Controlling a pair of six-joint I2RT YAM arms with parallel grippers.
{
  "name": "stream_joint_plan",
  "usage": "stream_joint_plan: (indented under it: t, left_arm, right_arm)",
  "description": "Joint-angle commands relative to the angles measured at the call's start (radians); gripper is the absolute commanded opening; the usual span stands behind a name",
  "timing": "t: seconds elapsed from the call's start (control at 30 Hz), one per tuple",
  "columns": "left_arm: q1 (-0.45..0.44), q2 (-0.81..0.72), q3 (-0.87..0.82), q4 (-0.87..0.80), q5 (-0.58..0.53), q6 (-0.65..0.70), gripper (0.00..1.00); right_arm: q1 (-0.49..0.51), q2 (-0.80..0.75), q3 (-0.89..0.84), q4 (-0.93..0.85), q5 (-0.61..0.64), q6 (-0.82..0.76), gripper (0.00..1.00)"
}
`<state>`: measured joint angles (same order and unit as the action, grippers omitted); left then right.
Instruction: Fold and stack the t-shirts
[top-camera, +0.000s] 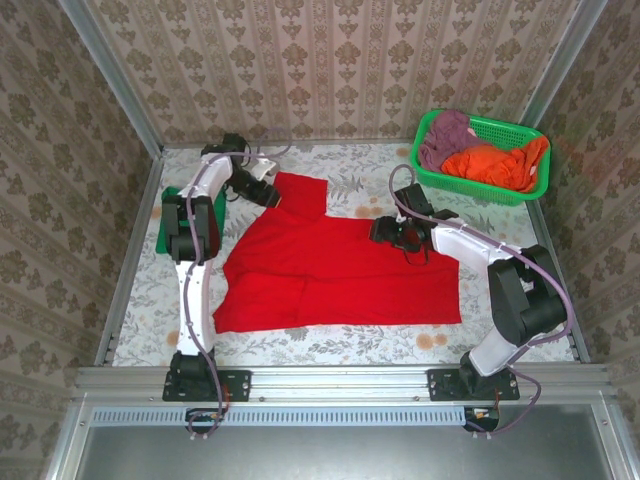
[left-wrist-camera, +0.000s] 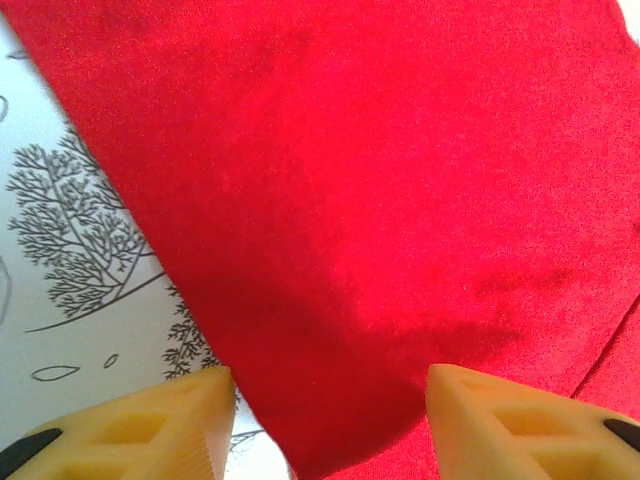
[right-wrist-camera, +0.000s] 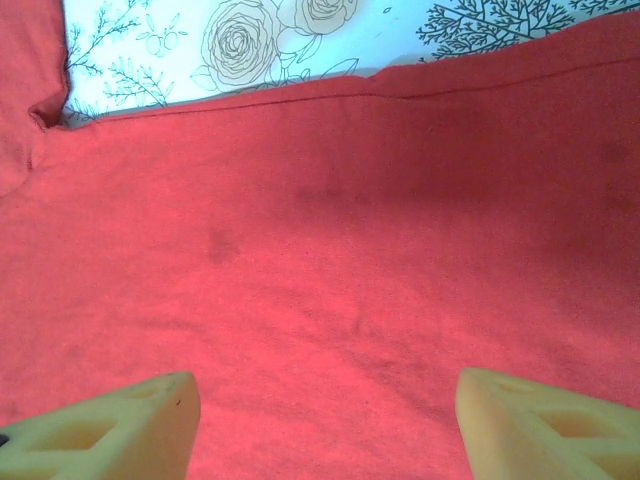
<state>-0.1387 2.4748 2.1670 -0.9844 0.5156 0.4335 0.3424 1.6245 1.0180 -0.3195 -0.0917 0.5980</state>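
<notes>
Spread fingers of the left gripper (left-wrist-camera: 325, 390) are straddling a sleeve corner of the red t-shirt (top-camera: 340, 275), which is lying flat mid-table. Green basket (top-camera: 470, 186), far right, is holding purple cloth (top-camera: 445, 135) and orange cloth (top-camera: 497, 165). Right gripper (right-wrist-camera: 325, 390) is hovering spread over the shirt's body.

The red t-shirt (top-camera: 340, 275) lies spread flat on the tabletop (top-camera: 330, 345), rumpled leftward — the green t-shirt (top-camera: 158, 240) sits folded beside it.

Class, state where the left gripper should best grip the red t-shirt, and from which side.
Its far-left sleeve edge, from the left over the table. The red t-shirt lies flat, so only an edge can be pinched, and the open left gripper straddles it.
</notes>
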Motion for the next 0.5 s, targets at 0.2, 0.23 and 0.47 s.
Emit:
stream_joint_plan:
  t: [0.2, 0.23, 0.47]
  left_arm:
    - [-0.007, 0.024, 0.031, -0.024, 0.017, -0.04, 0.19]
    - [-0.007, 0.024, 0.033, -0.022, 0.02, -0.041, 0.16]
    - [-0.004, 0.01, 0.003, 0.009, 0.022, -0.054, 0.0]
  right_arm:
    - [-0.016, -0.022, -0.02, 0.001, -0.014, 0.007, 0.69]
    - [-0.016, -0.024, -0.021, 0.001, -0.013, 0.008, 0.69]
    - [-0.043, -0.032, -0.01, 0.002, 0.017, 0.005, 0.69]
